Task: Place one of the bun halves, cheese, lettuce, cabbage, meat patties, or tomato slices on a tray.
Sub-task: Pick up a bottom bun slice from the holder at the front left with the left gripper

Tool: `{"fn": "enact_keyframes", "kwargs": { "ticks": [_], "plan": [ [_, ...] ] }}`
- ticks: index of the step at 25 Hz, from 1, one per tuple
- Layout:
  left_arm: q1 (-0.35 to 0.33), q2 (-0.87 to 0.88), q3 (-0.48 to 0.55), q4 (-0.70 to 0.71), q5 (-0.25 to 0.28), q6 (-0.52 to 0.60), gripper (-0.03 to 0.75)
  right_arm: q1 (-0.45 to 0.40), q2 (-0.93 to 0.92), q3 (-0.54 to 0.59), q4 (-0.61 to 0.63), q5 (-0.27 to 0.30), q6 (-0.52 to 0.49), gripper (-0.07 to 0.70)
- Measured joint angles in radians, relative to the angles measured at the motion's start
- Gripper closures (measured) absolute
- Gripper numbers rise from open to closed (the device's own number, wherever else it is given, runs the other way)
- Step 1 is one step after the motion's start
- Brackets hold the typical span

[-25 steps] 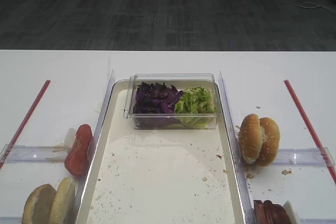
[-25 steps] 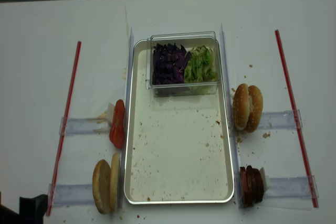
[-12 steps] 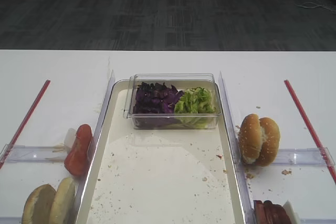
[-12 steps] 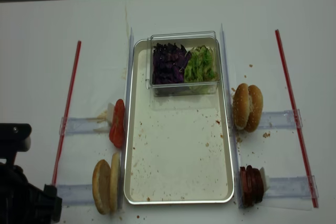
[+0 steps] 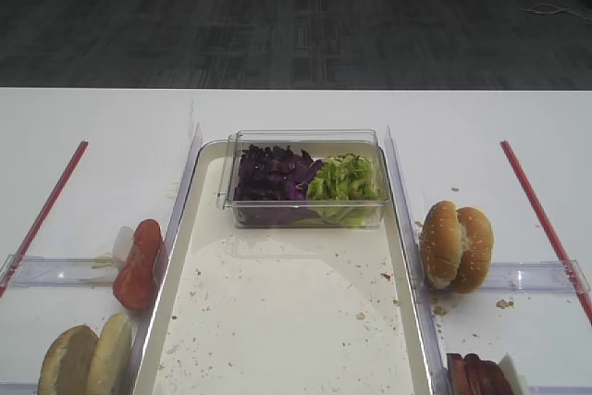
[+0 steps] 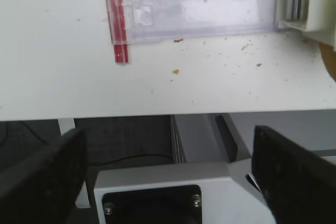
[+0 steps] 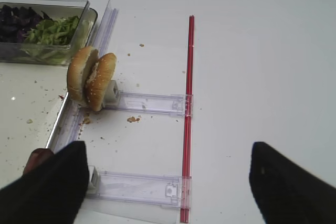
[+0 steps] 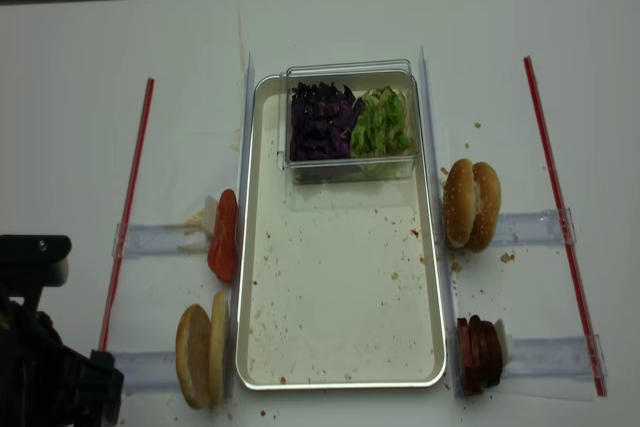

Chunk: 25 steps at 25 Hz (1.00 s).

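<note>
The off-white tray (image 8: 340, 287) lies mid-table, crumbs on its bare floor (image 5: 287, 321). At its far end a clear box holds purple cabbage (image 8: 322, 122) and green lettuce (image 8: 382, 125). Left of the tray stand the tomato slices (image 8: 224, 237) and, nearer the front, the thin bun half (image 8: 218, 345) against a domed one. Meat patties (image 8: 478, 352) stand at the front right. No cheese shows. My left gripper (image 6: 169, 131) hangs open over the table's front edge. The right gripper (image 7: 168, 148) is open, facing the table right of the tray.
A whole sesame bun (image 8: 472, 204) stands on edge right of the tray. Clear plastic rails (image 7: 152, 103) and red strips (image 8: 128, 197) lie on both sides. The left arm (image 8: 45, 377) fills the front left corner.
The left arm has come up into the front left corner of the overhead view and grown larger there. The food and the tray have not moved.
</note>
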Motion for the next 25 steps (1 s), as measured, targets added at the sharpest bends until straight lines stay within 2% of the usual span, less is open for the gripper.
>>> {"fn": "enact_keyframes", "kwargs": {
  "ticks": [4,9,15,25],
  "plan": [
    [0.027,0.011,-0.002,0.0,-0.037,0.003,0.099,0.0,0.0,0.0,0.0,0.0,0.0,-0.018],
    [0.068,0.105,-0.055,0.0,-0.064,0.018,0.099,0.0,0.0,0.0,0.0,0.0,0.0,-0.018],
    [0.068,0.21,-0.133,-0.006,-0.074,0.018,0.099,0.0,0.0,0.0,0.0,0.0,0.0,-0.018],
    [0.068,0.219,-0.141,-0.008,-0.098,0.018,0.099,0.0,0.0,0.0,0.0,0.0,0.0,-0.018]
  ]
}}
